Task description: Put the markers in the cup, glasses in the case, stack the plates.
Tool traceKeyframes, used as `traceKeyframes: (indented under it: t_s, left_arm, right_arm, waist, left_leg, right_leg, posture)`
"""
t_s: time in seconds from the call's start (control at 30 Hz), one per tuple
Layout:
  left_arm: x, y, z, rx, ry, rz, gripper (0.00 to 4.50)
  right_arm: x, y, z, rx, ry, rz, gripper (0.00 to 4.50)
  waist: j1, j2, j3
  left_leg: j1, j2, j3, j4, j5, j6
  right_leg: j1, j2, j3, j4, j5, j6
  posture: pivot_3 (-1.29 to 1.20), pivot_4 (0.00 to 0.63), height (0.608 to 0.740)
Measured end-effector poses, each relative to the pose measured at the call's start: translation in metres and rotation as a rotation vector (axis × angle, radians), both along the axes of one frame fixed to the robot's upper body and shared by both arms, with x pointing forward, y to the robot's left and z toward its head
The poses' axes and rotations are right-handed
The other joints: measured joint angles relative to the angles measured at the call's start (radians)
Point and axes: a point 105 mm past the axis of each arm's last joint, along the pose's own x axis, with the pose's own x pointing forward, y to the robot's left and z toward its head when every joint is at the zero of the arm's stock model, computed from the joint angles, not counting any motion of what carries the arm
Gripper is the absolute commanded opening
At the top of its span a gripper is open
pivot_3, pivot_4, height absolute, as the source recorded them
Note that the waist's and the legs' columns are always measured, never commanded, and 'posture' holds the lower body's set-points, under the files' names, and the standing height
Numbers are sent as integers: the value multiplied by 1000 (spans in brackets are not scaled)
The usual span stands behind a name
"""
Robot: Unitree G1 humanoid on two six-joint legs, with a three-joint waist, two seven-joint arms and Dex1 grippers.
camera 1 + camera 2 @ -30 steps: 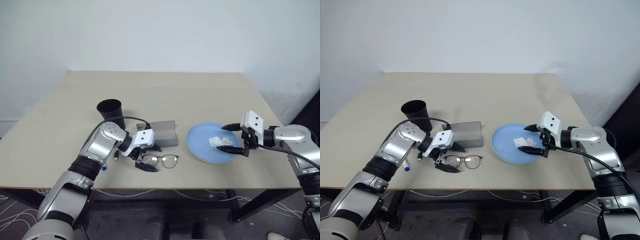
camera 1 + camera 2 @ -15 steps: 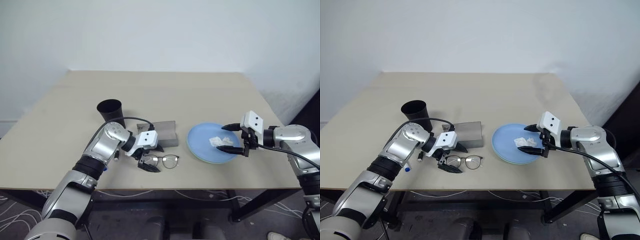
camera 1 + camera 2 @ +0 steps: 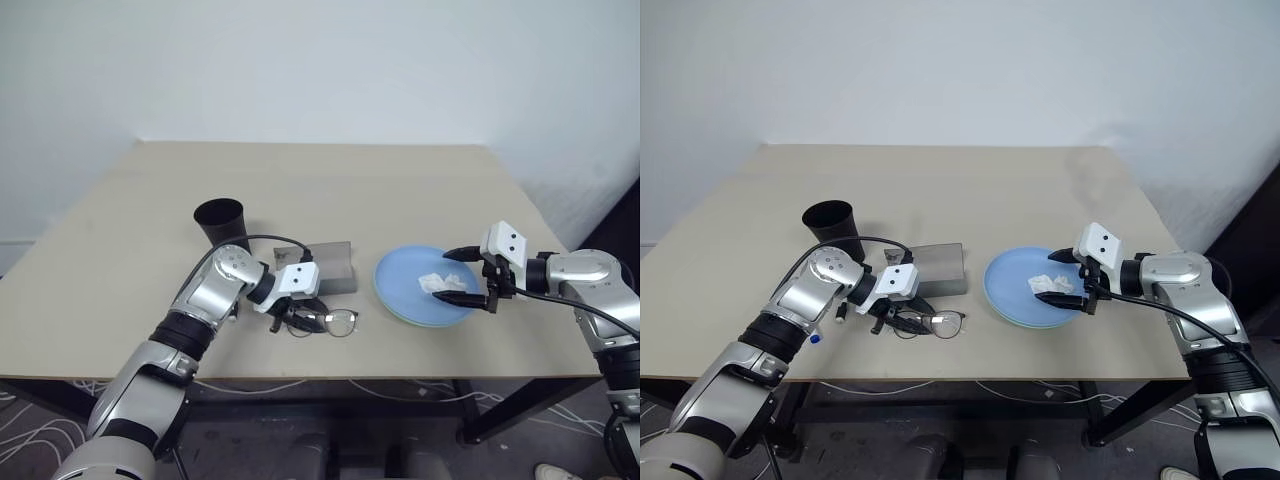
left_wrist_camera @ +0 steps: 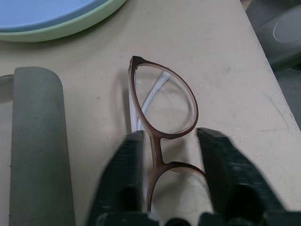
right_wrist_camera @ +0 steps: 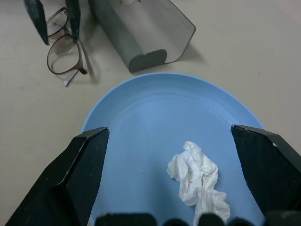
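Note:
The glasses lie folded near the table's front edge, just in front of the grey case. My left gripper reaches in from the left and is closing on them at the bridge; in the left wrist view one of its fingers sits on each side of the frame. The light blue plate rests on the pale green plate, whose rim shows beneath it. My right gripper hovers open over the blue plate. The black cup stands upright behind my left arm. A marker's blue end peeks out beside that forearm.
A crumpled white tissue lies on the blue plate between my right gripper's fingers. A black cable loops over my left wrist near the case. The table's front edge runs close to the glasses and plates.
My left gripper's fingers have partly closed from wide open around the glasses at the bridge. The right arm, plates and cup are unchanged.

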Motion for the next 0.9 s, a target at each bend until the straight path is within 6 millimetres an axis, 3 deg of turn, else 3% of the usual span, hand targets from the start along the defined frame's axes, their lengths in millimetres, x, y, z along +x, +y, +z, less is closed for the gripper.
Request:
traceKeyframes:
  t_s: [0.4,0.6,0.9]
  left_arm:
    - [0,1,-1,8,1,-3,1364]
    - [-4,2,4,16,2,-37,7]
    - [-3,3,4,16,-3,-36,7]
  right_arm:
    - [0,0,0,0,0,0,4500]
    - [0,0,0,0,0,1,4500]
    - [0,1,-1,0,2,4,4500]
  waist:
    - [0,0,0]
    - [1,1,-1]
    - [0,1,-1]
  left_leg:
    - [0,0,0,0,0,0]
    - [0,0,0,0,0,0]
    - [0,0,0,1,0,0]
  right_leg:
    - [0,0,0,0,0,0]
    - [0,0,0,0,0,0]
    - [0,-2,-1,0,2,3]
  posture:
    - [0,0,701]
    - [0,0,701]
    - [0,0,701]
